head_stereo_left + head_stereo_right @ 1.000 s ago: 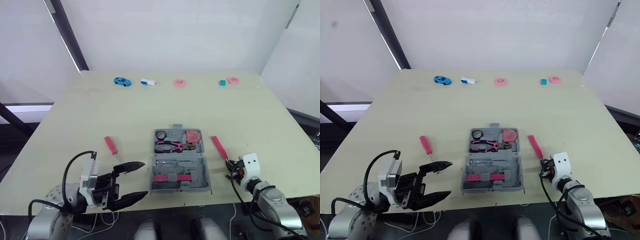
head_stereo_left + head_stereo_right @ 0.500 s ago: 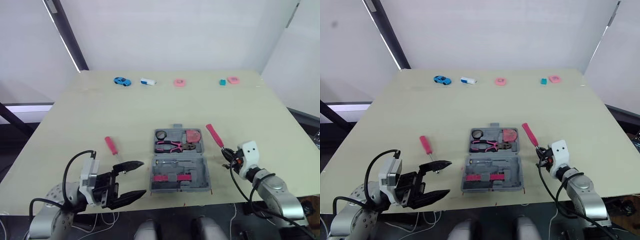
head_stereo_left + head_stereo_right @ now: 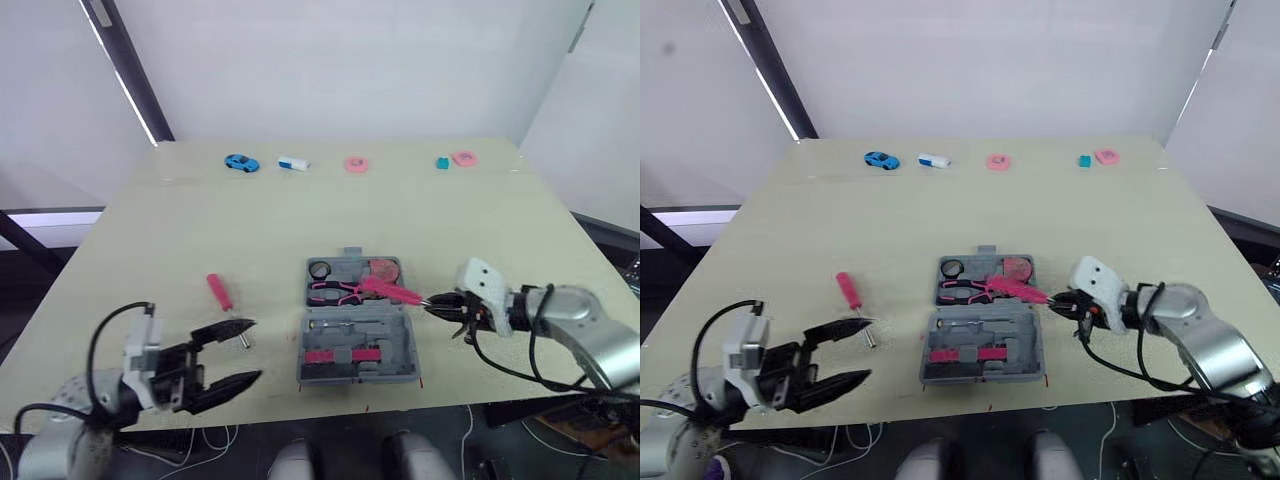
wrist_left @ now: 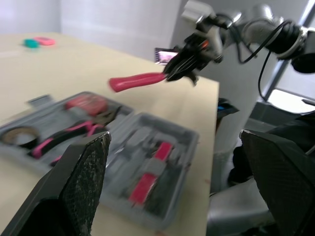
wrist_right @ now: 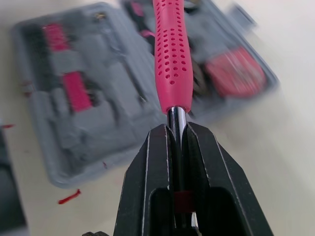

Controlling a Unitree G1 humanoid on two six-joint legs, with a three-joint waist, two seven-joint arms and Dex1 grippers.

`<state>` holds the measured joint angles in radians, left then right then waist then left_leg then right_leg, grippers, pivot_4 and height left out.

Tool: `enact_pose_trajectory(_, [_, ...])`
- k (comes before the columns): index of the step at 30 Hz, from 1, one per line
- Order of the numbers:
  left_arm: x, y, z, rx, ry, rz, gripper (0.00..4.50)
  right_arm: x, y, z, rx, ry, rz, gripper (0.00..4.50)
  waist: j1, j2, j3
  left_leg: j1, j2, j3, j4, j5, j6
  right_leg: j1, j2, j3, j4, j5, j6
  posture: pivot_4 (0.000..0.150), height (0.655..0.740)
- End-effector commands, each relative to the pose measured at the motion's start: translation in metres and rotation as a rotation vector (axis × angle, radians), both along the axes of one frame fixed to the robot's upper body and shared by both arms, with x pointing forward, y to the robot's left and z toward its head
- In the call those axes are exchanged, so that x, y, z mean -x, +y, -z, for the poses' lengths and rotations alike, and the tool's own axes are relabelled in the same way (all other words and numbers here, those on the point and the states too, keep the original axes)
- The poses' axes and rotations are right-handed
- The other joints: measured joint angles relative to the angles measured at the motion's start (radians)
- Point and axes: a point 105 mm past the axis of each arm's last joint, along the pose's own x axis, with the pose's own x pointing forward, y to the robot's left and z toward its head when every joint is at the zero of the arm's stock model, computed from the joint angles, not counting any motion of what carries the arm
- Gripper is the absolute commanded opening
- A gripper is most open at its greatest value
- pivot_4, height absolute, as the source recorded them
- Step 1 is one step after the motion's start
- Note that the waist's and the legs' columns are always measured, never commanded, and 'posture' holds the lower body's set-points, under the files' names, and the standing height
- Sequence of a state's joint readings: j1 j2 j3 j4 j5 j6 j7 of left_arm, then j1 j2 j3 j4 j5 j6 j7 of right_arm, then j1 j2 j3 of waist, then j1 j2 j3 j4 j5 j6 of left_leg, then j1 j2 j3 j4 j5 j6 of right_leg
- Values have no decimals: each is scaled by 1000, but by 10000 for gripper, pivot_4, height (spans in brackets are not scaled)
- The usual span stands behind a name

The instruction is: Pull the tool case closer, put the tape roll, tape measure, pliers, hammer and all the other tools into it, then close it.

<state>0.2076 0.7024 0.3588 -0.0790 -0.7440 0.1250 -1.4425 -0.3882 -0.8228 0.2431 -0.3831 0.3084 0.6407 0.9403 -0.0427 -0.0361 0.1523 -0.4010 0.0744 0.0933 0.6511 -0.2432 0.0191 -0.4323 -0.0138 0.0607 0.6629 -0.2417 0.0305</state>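
My left gripper (image 3: 245,352) hangs open at the near edge of the table (image 3: 500,220). Just beyond, the tool case (image 3: 360,372) lies open. My right gripper (image 3: 435,303) clamps the shaft of a pink-handled hammer (image 3: 390,291), handle over the case's far half. Packing step, I judge: next, lower it into a free slot. A screwdriver (image 3: 219,291) waits to the left.

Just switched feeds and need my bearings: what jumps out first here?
The right claw holds a pink-handled tool by its metal shaft, above the open tool case near the table front edge. The left claw hangs open to the case's left, near a pink screwdriver.
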Motion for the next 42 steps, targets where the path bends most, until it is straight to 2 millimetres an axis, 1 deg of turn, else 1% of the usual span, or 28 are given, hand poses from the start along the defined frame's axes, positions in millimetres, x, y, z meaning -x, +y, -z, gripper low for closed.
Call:
enact_pose_trajectory(1, [1, 15, -13, -13, -35, -9, 45000, 10, 18, -8, 95, 25, -102, 921, 3, 0, 0, 0, 0, 0, 0, 0, 0, 0, 0, 0, 0, 0, 0, 1500, 7400])
enact_pose_trajectory(6, [-2, 26, -16, -46, -31, 19, 45000, 10, 35, -8, 205, 85, -152, 921, 9, 0, 0, -5, -1, 0, 1, 0, 0, -3, -6, -3, -2, 1, -1, 1500, 7400])
enact_pose_trajectory(8, [-4, 28, -18, -49, -34, 20, 45000, 8, 40, -7, 214, 89, -154, 921, 8, -1, 0, -9, -1, 0, 2, 0, 0, -6, -6, -3, -1, 1, -1, 1500, 7400])
enact_pose_trajectory(9, [-4, 29, -18, -51, -35, 20, 45000, 6, 43, -7, 213, 91, -151, 921, 8, -1, 0, -16, -1, 0, 4, 0, 0, -12, -4, -5, 0, 1, -1, 1500, 7400])
enact_pose_trajectory(10, [-5, 29, -19, -55, -35, 25, 45000, 6, 45, -6, 219, 96, -153, 921, 8, 0, 0, -16, -1, 0, 4, 0, 0, -12, -4, -5, 0, 1, -1, 1500, 7400])
enact_pose_trajectory(15, [-11, 13, -27, -69, -45, 53, 45000, 6, 51, -3, 227, 108, -157, 921, 8, 0, 0, -17, -1, -1, 3, 0, 0, -13, -3, -6, 1, 1, -1, 1500, 7400])
enact_pose_trajectory(23, [-14, -6, -38, -79, -42, 83, 45000, 6, 53, -1, 236, 116, -168, 921, 6, 0, 0, -17, -1, -1, 4, 0, 0, -13, -3, -6, 1, 2, 0, 1500, 7400])
enact_pose_trajectory(30, [-17, -9, -39, -126, -38, 103, 45000, 4, 62, 3, 255, 130, -187, 921, 4, 0, 0, -17, -1, -2, 4, 0, 0, -13, -2, -6, 2, 2, 0, 1500, 7400])
enact_pose_trajectory(37, [-21, -10, -34, -188, -40, 127, 45000, -2, 71, 15, 287, 142, -204, 921, 5, 0, 0, -17, -1, -1, 4, 0, 0, -13, -2, -6, 2, 3, 1, 1500, 7400])
enact_pose_trajectory(42, [-23, -12, -33, -191, -41, 132, 45000, -6, 78, 28, 318, 150, -217, 921, 3, 0, 0, -17, -1, -1, 4, 0, 0, -13, -2, -6, 2, 3, 1, 1500, 7400])
